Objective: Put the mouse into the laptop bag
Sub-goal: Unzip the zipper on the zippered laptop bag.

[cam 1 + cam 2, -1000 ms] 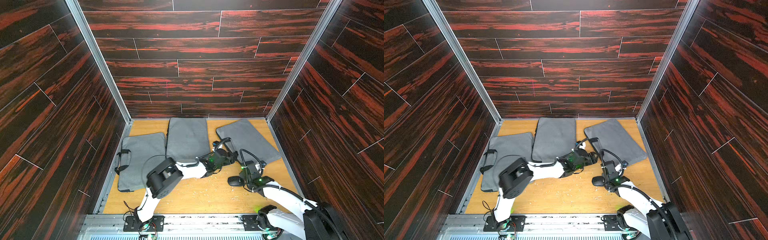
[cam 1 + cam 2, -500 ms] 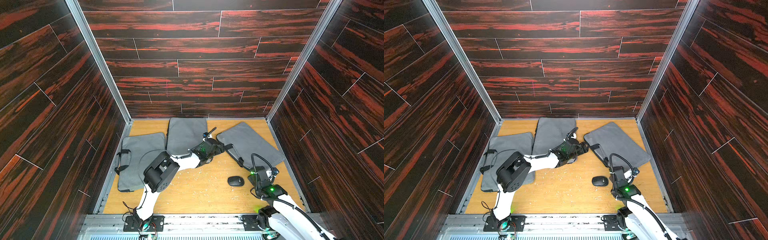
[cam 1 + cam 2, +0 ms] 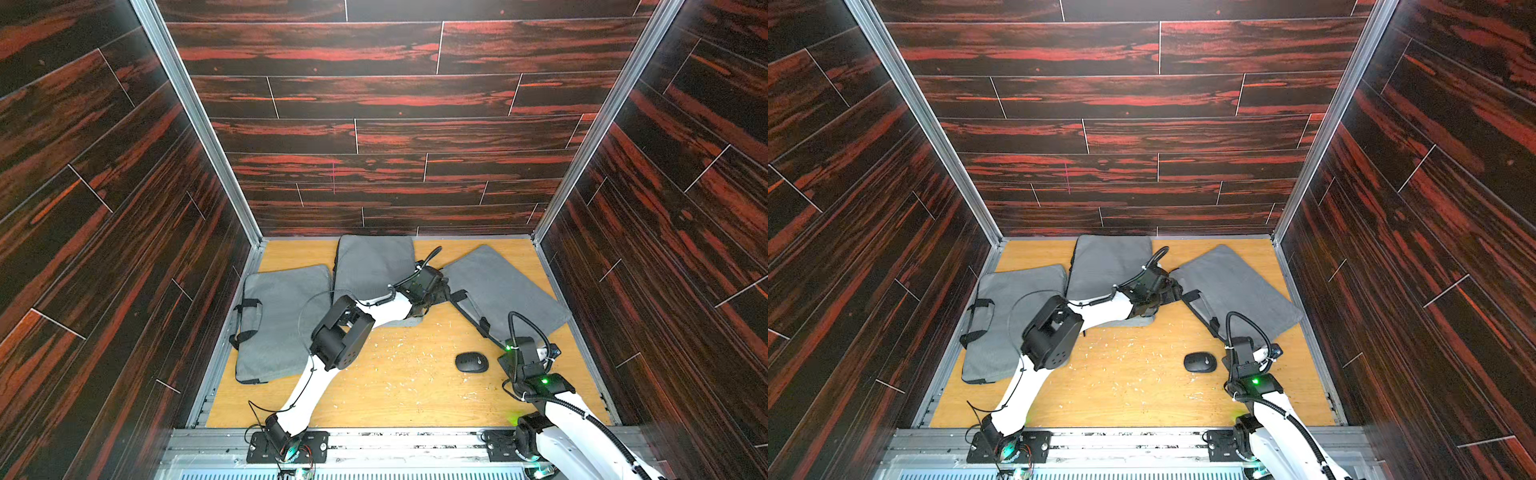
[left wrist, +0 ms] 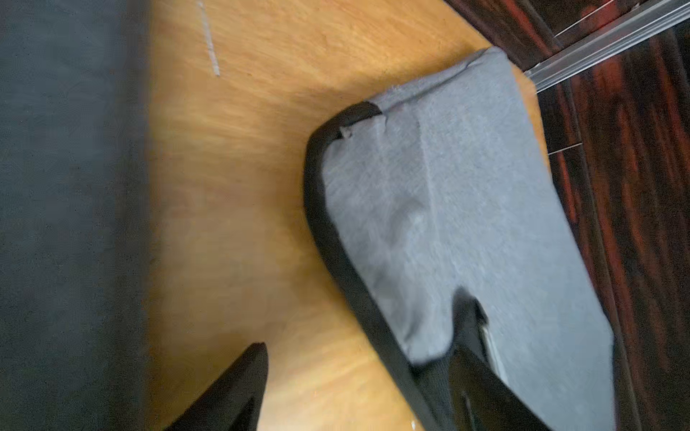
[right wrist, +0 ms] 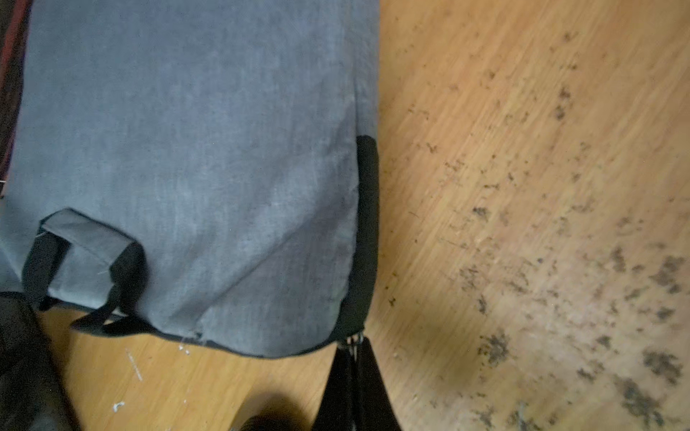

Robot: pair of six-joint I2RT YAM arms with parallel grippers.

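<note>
The black mouse (image 3: 470, 362) lies flat on the bare wooden table (image 3: 374, 399), outside every bag, as both top views show. The laptop bag (image 3: 503, 286), grey with a black zip edge, lies at the mouse's 1 o'clock, near it but not touching.

At the mouse's 3 o'clock, just beside it, the right arm's wrist hangs over the bag's near corner. The right wrist view shows the right fingers (image 5: 369, 384) pressed together, with the metal zipper pull (image 5: 354, 340) pinched at their tips.

At the mouse's 11 o'clock the left arm reaches the bag's other near corner. The left fingers (image 4: 235, 388) stand wide apart, one over the grey fabric and one over bare table, clamped on nothing.

A second grey bag (image 3: 374, 266) lies between 10 and 11 o'clock. A third grey bag (image 3: 282, 320) lies at 9 o'clock, well apart from the mouse.
</note>
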